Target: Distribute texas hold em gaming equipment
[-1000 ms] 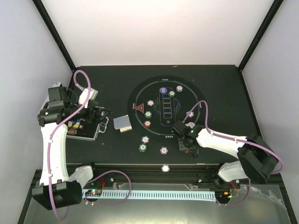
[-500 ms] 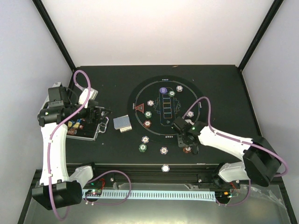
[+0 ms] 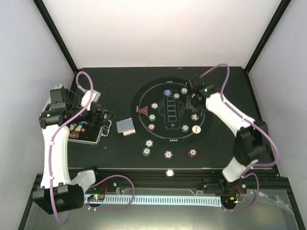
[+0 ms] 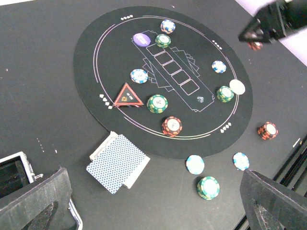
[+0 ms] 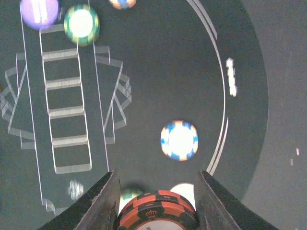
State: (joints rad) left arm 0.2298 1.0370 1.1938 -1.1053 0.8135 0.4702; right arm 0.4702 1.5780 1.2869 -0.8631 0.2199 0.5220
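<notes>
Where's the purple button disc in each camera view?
Top external: purple button disc at the mat's far edge.
Left wrist: disc upper centre, on the mat.
Right wrist: disc in the top-left corner.
Shared landmark: green chip right beside it.

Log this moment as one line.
left fingers: open, empty | right fingers: shut on red-brown chips | position: over round mat, far-right part

In the blurred right wrist view the bottom edge cuts off the red-brown chip, which hides most of a green chip and a white disc, while the purple disc runs off the upper left.
</notes>
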